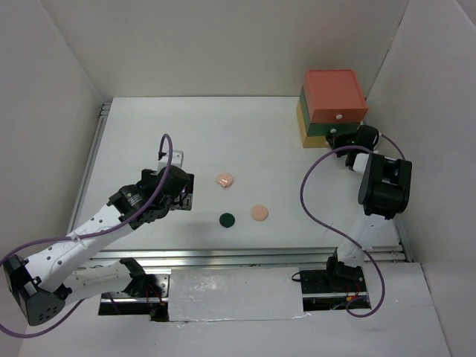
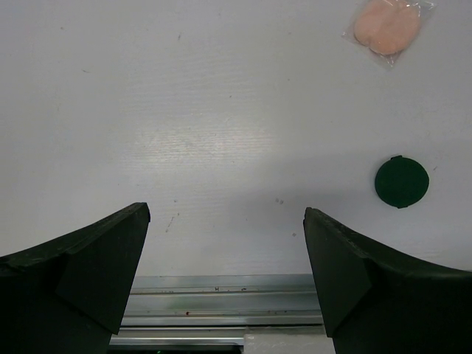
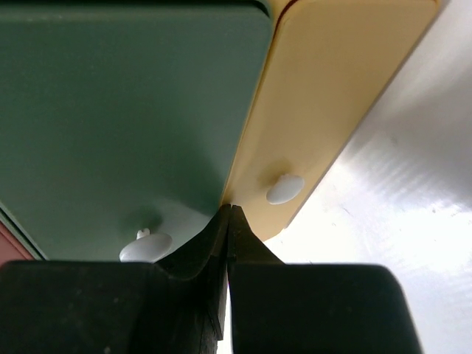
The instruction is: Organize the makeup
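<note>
Pressing its two fingers tight together, the right gripper [image 3: 230,209] holds nothing. Its joined tips sit right at the front of the drawer box [image 1: 334,97], on the seam where the green drawer [image 3: 125,110] meets the yellow drawer [image 3: 332,81]. They lie between the green drawer's white knob [image 3: 145,245] and the yellow drawer's white knob [image 3: 285,189], gripping neither.

The left gripper [image 2: 227,212] is spread wide, with only bare table [image 1: 149,134] showing between its fingers. It hangs over the tabletop well apart from the drawer box, toward the opposite side of the table.

Three pieces of makeup lie loose on the table, all well apart from the drawer box and between it and the left gripper. They are a pink compact [image 1: 224,180] in a clear packet, a peach compact [image 1: 259,213] and a dark-green compact [image 1: 227,219]. The dark-green one lies farthest from the drawer box. None of them touches a gripper or another piece.
</note>
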{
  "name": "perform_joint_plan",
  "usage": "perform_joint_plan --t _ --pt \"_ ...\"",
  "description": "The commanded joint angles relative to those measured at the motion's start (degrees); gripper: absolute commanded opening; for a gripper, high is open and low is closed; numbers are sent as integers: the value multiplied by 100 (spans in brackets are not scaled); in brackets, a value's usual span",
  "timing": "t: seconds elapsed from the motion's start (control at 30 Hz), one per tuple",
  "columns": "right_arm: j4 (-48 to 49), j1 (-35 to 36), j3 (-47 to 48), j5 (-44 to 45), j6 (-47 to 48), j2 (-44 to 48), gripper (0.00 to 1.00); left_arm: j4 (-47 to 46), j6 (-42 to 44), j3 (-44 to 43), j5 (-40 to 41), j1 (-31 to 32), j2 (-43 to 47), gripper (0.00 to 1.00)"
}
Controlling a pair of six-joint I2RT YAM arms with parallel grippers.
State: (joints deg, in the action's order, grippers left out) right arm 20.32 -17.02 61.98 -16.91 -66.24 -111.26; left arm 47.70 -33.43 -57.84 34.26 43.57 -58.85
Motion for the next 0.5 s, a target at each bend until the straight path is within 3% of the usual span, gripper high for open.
perform_joint_plan --t 0.0,0.13,0.33,0.47 --pt "1079 14 69 -313 -12 -36 3 -147 91 -78 2 -33 -4 99" --pt "669 5 -36 -192 -29 60 4 -174 126 -69 -51 -33 -12 99" --pt "746 -38 -546 -32 50 377 31 -200 152 -69 -95 -33 -12 99" --pt "825 -109 -660 -103 14 316 34 -200 161 -60 -113 -33 -21 99"
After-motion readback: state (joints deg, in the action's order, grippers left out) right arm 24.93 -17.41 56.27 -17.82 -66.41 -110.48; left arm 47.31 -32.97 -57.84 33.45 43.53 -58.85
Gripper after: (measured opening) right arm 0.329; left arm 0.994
